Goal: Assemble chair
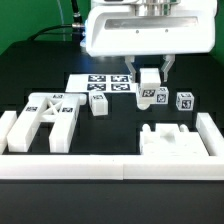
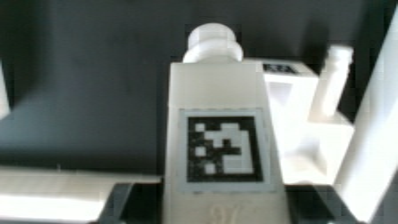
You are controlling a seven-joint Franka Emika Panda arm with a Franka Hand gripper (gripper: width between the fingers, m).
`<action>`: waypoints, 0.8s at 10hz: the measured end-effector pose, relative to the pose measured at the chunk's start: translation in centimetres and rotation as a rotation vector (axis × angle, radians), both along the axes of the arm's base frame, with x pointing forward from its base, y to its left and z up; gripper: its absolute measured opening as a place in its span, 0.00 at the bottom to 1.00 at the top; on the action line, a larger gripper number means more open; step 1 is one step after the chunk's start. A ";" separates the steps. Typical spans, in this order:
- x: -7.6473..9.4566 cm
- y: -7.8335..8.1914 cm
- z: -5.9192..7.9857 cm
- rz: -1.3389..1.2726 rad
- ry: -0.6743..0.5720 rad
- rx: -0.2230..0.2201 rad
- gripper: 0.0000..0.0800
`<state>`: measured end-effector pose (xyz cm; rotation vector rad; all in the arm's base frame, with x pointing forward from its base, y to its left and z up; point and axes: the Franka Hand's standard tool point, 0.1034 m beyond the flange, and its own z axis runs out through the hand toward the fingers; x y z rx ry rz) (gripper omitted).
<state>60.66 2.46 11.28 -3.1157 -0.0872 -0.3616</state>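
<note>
Claw [image 1: 151,78] pinches tagged leg [image 1: 147,95] just beside marker board [image 1: 105,84]. Two small tagged cubes stand near, second leg [image 1: 99,103] by X-frame [image 1: 48,112]. Panel [image 1: 166,140] near rail [image 1: 110,165].

Black tabletop [image 1: 40,75] — dark green backdrop [image 1: 30,20] behind, white rail [image 1: 60,166] in front.

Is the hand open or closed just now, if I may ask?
The hand is shut on the pegged leg; wrist view shows fingers against both sides.
</note>
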 end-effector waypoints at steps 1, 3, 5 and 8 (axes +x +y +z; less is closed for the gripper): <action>-0.4 0.0 -0.3 0.000 0.028 0.001 0.36; -0.3 0.1 -0.2 0.002 0.025 0.001 0.36; 1.2 1.0 0.5 0.012 0.024 0.008 0.36; 6.1 4.5 2.2 -0.004 -0.011 0.036 0.36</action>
